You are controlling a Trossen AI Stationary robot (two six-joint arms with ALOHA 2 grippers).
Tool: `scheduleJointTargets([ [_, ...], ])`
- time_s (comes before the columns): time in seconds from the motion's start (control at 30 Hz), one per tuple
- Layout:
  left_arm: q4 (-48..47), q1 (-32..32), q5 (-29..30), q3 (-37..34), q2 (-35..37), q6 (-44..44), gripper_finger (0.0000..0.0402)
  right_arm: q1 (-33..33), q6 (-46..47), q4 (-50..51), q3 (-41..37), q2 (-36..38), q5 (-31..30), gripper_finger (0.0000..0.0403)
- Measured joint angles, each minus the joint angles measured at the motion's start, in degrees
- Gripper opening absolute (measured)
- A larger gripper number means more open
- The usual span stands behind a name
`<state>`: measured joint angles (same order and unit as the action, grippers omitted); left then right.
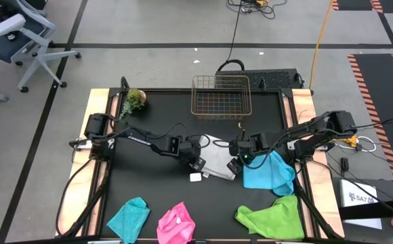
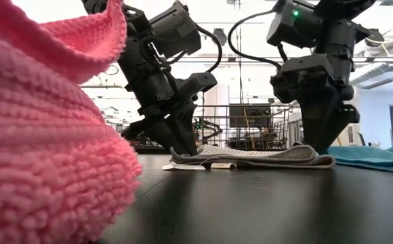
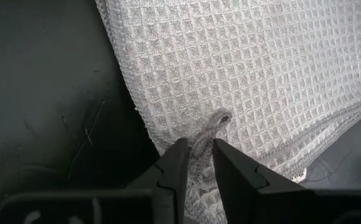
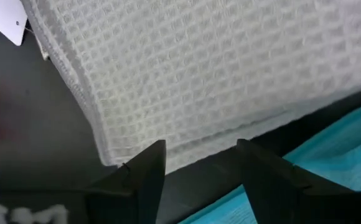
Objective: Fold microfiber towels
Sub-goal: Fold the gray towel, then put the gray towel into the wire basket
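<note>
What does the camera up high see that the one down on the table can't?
Only the high view shows the small plant, the teal towel and the lime green towel. Only the low view shows the room behind. Both show the white towel, the pink towel, the wire basket, and the left gripper pinching the white towel while the right gripper stands open.

Place: I'm working in a robotics lab.
Evidence: taped floor (image 1: 61, 46), trailing cables (image 1: 236, 27), office chair (image 1: 20, 34), exposed ceiling ducts (image 2: 386, 71).

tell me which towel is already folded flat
The white towel at the table's middle, between both grippers, lies in flat layers; the blue, teal, pink and green ones are crumpled heaps.
</note>
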<state>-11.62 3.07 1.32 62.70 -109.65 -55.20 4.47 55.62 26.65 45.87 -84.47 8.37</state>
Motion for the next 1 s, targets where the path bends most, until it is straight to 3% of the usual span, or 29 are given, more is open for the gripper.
scheduleJointTargets([
  [0.2,-0.28,1.67,-0.37,0.02,0.00,-0.04,0.0081,0.00,2.22,1.16,0.00,0.00,3.97,0.0190],
  [0.37,-0.38,3.81,-1.05,0.02,0.00,-1.43,0.0081,0.01,2.14,2.51,-0.25,0.00,3.11,0.0190],
  [0.7,-0.20,4.28,-1.10,0.02,0.02,-4.99,0.0081,-0.55,10.16,-13.70,-10.54,0.55,0.93,0.0190],
  [1.0,1.07,4.30,-0.13,0.01,0.02,-5.35,0.0081,-0.52,9.61,-21.07,-11.69,0.16,0.04,0.0190],
])
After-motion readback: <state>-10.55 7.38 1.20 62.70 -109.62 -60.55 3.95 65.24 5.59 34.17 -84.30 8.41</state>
